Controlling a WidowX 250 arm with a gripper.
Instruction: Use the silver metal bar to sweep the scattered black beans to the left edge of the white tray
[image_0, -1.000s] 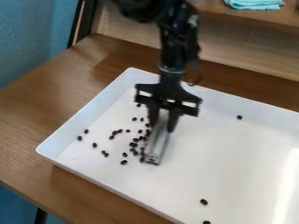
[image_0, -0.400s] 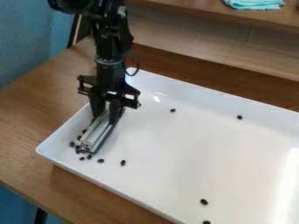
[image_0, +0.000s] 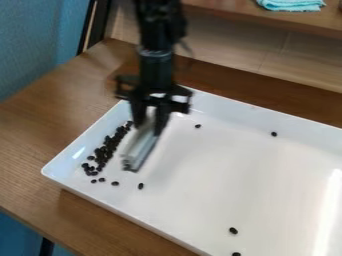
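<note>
Nearest me, 2 loose beans (image_0: 233, 230) lay in the tray (image_0: 200, 210) on the bench (image_0: 87, 220). Beyond, my end effector (image_0: 149, 125) was closed on the bar (image_0: 140, 147). I had just drawn it back from the short wall, leaving the pile (image_0: 109, 145) uncovered beside that wall. Farther off, 2 strays (image_0: 274, 134) sat near the long wall.

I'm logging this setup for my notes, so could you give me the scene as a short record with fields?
gripper: above the tray's left part in view, fingers closed on the bar
held: pale grey bar, slanting down from the gripper
container: white tray on a wooden table
small pieces: dark cluster along the left wall; others scattered
background: turquoise cloth, upper right
</note>
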